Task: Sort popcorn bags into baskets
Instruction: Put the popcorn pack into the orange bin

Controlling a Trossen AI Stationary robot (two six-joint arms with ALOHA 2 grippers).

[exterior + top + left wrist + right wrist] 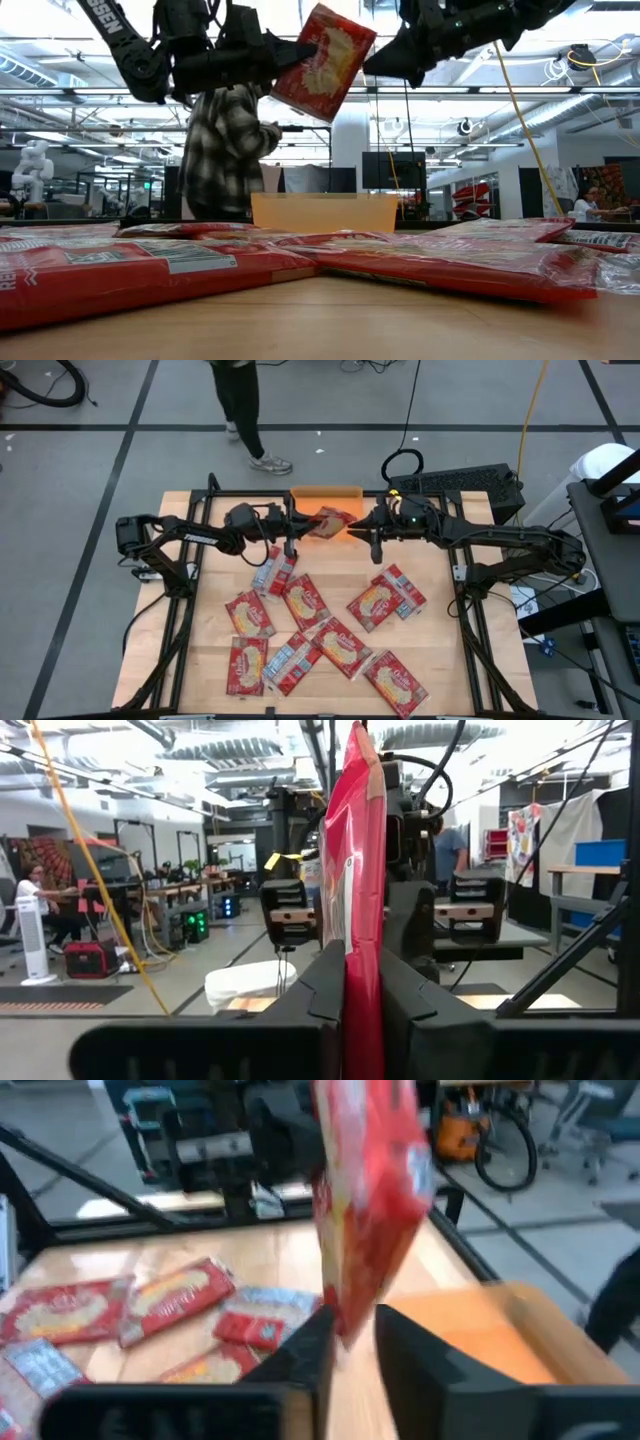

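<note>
**Raised packet between two end effectors above the orange bin**

At left, the left end effector [290,542] is clamped on one red popcorn bag [328,523], holding it edge-on in the air near the far edge of the desk [440,630], tilted, just in front of the translucent orange basket [325,493]. In the left wrist view the bag [357,890] stands upright between the two dark fingers [320,990]. To the right, the right end effector [376,541] faces the same bag; its fingers stand slightly apart about the bag's lower corner [345,1325], and contact cannot be confirmed. Nearer the viewer, the remaining popcorn bags [330,640] lie flat and scattered, several overlapping. A person [228,150] stands beyond the desk.
</note>
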